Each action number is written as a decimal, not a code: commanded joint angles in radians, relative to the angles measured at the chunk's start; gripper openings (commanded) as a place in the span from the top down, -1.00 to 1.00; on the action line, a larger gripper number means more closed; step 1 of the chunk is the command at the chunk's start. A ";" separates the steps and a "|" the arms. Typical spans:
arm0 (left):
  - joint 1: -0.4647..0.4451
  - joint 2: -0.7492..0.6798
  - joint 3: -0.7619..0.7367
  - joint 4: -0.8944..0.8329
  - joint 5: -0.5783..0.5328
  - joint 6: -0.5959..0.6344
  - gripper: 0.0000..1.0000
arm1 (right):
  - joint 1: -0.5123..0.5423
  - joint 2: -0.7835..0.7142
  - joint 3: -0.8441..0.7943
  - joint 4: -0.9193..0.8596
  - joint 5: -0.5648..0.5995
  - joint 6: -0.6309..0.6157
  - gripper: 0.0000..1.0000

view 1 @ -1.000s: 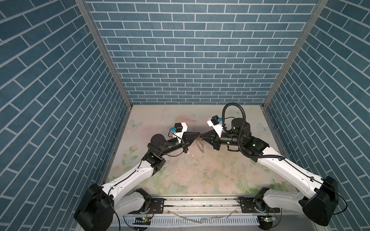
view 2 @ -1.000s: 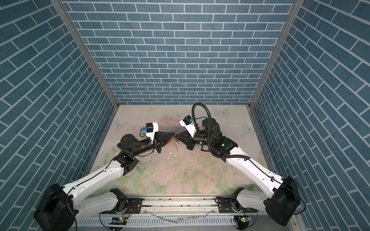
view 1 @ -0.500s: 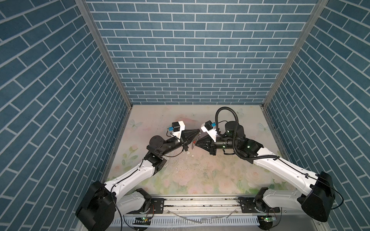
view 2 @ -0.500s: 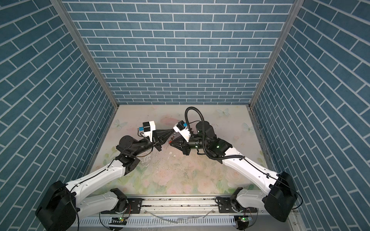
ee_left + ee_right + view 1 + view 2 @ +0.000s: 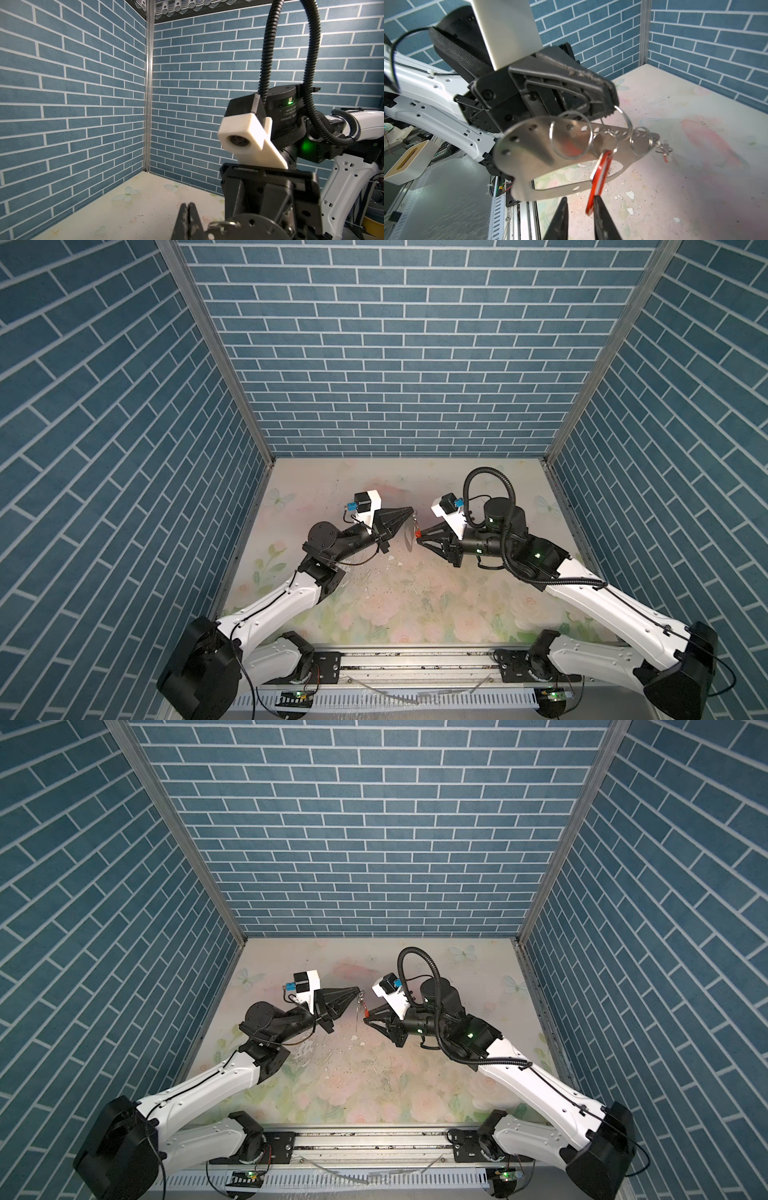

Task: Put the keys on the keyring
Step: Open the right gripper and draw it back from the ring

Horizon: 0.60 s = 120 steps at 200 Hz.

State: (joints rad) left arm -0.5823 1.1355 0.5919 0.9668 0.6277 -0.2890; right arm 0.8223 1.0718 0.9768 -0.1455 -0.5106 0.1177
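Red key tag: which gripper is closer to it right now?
Right. The right gripper has its open jaws straddling the lower end of the red key tag. The left gripper is farther, shut on a ring of the keyring the tag hangs from.

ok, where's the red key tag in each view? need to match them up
Both top views: red tag mid-scene, between the two arms' tips.
Left wrist: not in it.
Right wrist: hanging from a ring on the keyring, its free end at the right gripper.
Shared landmark: the keyring, seen in all four.
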 commanded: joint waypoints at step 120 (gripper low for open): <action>0.017 -0.079 0.041 -0.178 -0.254 0.010 1.00 | 0.003 -0.054 -0.102 -0.006 0.195 -0.063 0.38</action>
State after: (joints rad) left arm -0.5697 1.0851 0.5941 0.8448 0.4404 -0.2966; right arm 0.8227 1.0119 0.9016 -0.1814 -0.3538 0.0944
